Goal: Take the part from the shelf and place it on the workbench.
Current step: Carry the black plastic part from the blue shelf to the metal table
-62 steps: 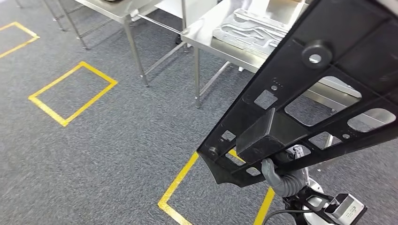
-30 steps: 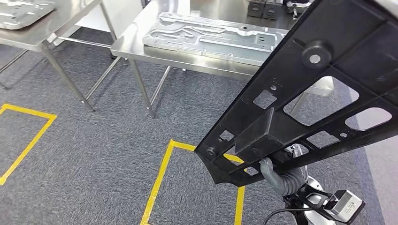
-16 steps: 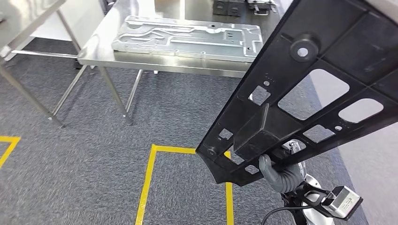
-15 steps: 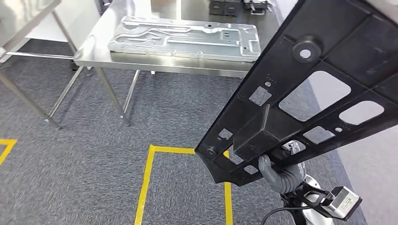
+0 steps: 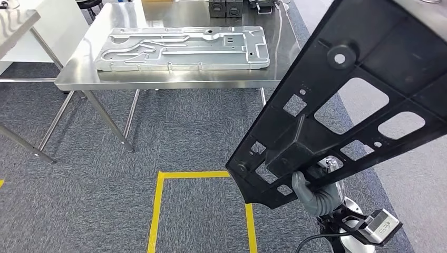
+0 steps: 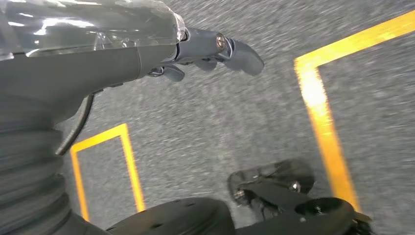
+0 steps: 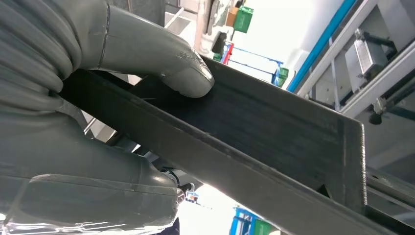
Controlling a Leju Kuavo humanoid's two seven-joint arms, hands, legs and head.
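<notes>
A large black plastic part [image 5: 358, 105], a flat frame with cut-out windows, slants across the right side of the head view. My right hand [image 5: 311, 192] grips its lower edge from beneath. In the right wrist view the grey thumb [image 7: 147, 54] presses on the part's black edge [image 7: 274, 142]. The steel workbench [image 5: 158, 80] stands ahead across the carpet, with a long silver metal plate [image 5: 182, 47] lying on it. My left hand [image 6: 210, 49] hangs over the floor, fingers apart and holding nothing.
Yellow tape [image 5: 158, 211] marks a rectangle on the grey carpet just in front of me. A second steel table [image 5: 16, 21] stands at the far left. Dark boxes [image 5: 226, 8] sit at the workbench's far end.
The whole view has swung: the camera turned, so the workbench now lies square ahead and the yellow rectangle is in front of me. The black part stays in my right hand.
</notes>
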